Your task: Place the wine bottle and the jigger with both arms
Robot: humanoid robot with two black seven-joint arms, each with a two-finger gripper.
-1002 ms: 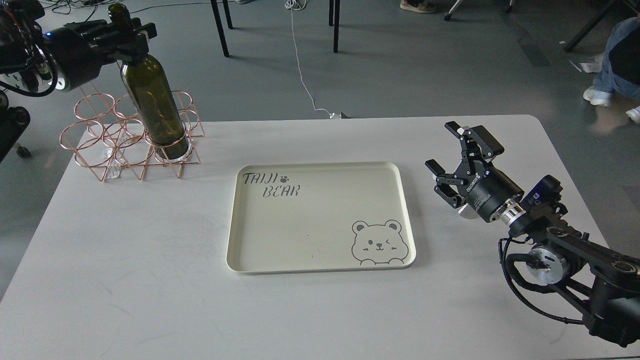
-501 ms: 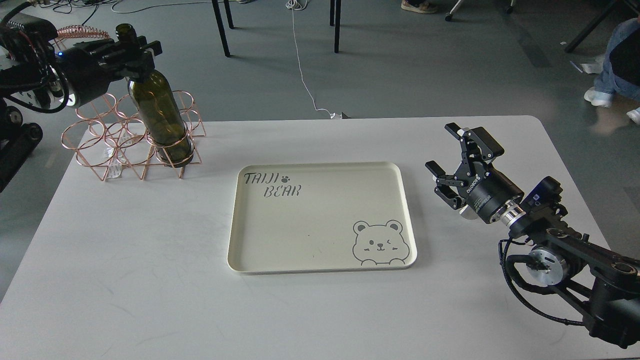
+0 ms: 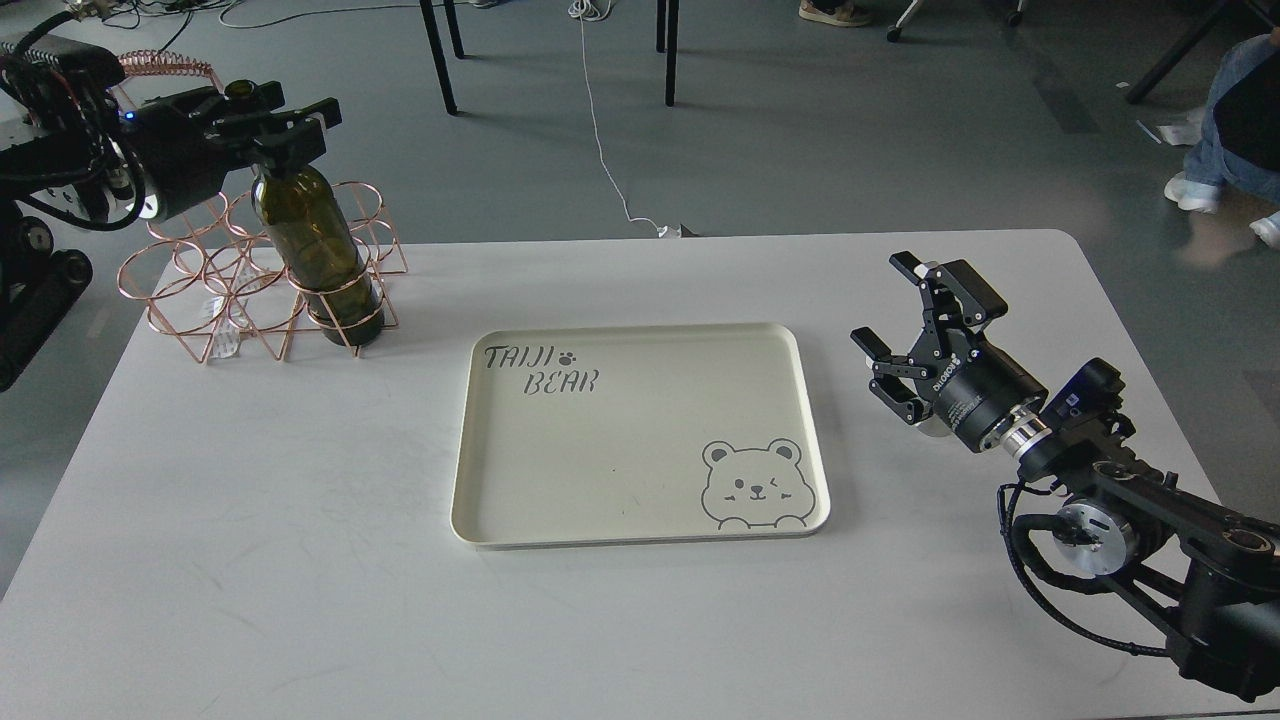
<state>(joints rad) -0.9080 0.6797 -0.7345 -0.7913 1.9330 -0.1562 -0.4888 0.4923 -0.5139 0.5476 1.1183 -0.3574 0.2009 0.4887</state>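
Note:
The dark green wine bottle (image 3: 318, 255) stands tilted slightly in the front right ring of a copper wire rack (image 3: 195, 290) at the table's far left corner. My left gripper (image 3: 268, 122) is shut on the bottle's neck, just under its mouth. My right gripper (image 3: 888, 305) is open and empty, just above the table to the right of the cream tray (image 3: 640, 440). A small pale shiny bit (image 3: 932, 430) peeks out under the right gripper's body; the jigger is otherwise hidden.
The tray lies in the table's middle, printed with "TAIJI BEAR" and a bear face. The table's right edge is close behind my right arm. Chair legs, a cable and a seated person are on the floor beyond the table.
My left gripper has come down with the bottle, whose base now sits lower in the rack's ring. My right gripper has hardly moved.

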